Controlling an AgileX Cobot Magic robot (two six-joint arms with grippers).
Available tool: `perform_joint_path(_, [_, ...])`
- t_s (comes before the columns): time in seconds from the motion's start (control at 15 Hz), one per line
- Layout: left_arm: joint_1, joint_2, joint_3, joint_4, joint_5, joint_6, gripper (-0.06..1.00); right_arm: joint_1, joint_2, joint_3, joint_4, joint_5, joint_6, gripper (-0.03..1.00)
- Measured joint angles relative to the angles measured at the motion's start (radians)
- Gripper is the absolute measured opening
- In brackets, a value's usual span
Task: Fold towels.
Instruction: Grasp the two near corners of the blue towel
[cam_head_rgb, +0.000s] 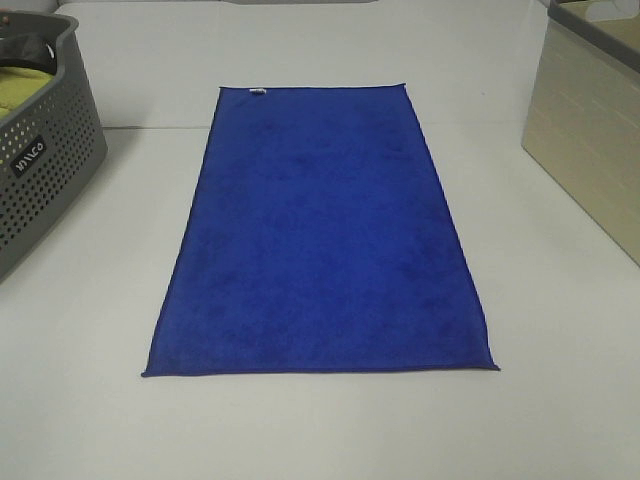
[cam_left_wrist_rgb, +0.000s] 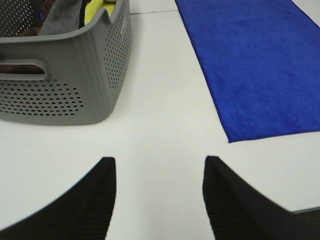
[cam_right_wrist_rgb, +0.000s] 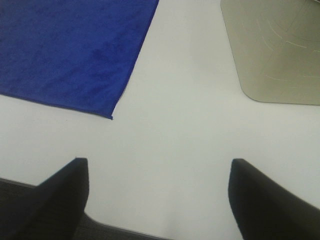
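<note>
Blue towel (cam_head_rgb: 320, 235) lies flat and unfolded on the bench (cam_head_rgb: 320, 430), between grey basket (cam_head_rgb: 45, 150) and beige bin (cam_head_rgb: 585, 140). The left fingers (cam_left_wrist_rgb: 75, 210) are half open near one front corner, the right fingers (cam_right_wrist_rgb: 57, 197) wider by the other, both empty.

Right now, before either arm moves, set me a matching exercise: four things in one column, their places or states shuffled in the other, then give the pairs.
Things:
1. blue towel
2. grey basket
3. beige bin
4. white tag

Places or states:
A. at the right side of the table
B. on the towel's far edge, near its left corner
C. spread flat in the middle
D. at the table's left side, yellow cloth inside

Pairs: 1-C, 2-D, 3-A, 4-B.
</note>
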Motion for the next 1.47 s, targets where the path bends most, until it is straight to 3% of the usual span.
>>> perform_joint_path(1.47, [0.0, 0.0, 0.0, -0.001, 0.0, 0.0, 0.51, 0.0, 0.0, 0.0, 0.0, 0.0, 0.0, 0.75])
